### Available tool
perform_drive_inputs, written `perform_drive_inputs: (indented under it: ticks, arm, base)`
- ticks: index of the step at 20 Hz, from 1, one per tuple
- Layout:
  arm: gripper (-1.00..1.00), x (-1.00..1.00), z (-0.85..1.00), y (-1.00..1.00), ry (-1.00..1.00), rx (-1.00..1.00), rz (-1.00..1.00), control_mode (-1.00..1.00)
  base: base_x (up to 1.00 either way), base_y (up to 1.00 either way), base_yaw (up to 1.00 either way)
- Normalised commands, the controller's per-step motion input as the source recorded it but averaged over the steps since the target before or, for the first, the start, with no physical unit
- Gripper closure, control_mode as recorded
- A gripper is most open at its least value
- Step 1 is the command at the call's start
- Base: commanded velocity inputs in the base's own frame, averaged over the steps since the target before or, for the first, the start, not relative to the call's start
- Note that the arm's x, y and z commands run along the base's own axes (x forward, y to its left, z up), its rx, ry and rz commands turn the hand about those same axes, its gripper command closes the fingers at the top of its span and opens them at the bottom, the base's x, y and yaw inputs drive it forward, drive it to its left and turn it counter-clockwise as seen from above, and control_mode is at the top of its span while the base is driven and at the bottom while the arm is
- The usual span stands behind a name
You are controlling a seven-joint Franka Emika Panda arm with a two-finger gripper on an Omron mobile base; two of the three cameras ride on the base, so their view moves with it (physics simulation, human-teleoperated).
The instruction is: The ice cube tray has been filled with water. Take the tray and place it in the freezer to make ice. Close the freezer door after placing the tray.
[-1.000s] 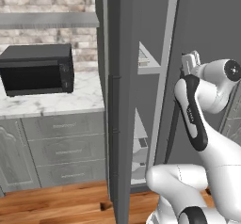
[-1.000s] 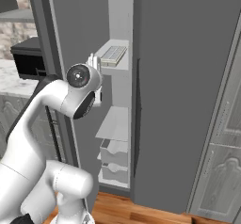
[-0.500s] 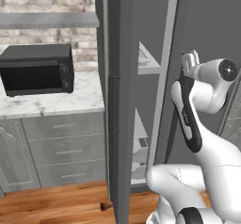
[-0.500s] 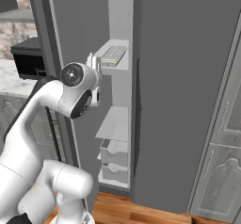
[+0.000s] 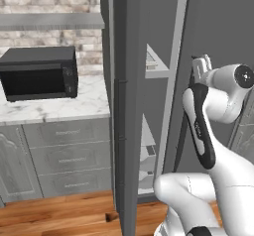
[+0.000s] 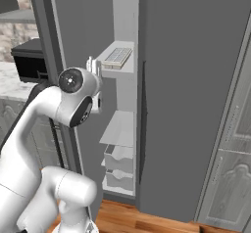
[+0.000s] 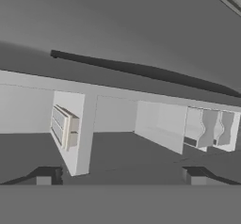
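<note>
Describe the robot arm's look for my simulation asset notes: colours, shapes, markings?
Glossy white rounded arm with dark joint caps and a black strip along the forearm. The gripper has two small dark square finger tips. Small white lettering on the black strip, no cables visible.

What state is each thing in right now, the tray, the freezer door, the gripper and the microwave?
ice cube tray: lying flat on the upper freezer shelf, free of the gripper.
freezer door: open, not yet closed.
freezer: shelved inside exposed.
gripper: jaws open, holding nothing, backed off in front of the shelves.
microwave: door shut, on the counter.
</note>
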Motion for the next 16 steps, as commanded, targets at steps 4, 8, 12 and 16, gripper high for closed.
perform_drive_inputs:
  ticks: [4,8,12,16]
  arm:
    - [-1.00,-0.57,0.00,0.21,-0.02,-0.17,0.16,-1.00]
    - [-1.00,-0.54,0.00,0.06,-0.07,-0.21,0.30,-1.00]
    - [-1.00,-0.54,0.00,0.02,-0.02,-0.29,0.26,-1.00]
    - [-1.00,-0.48,0.02,0.15,0.02,-0.39,0.19,-1.00]
  base:
    - [0.00,0.00,0.00]
    - [0.00,0.00,0.00]
    - [0.00,0.00,0.00]
    - [0.00,0.00,0.00]
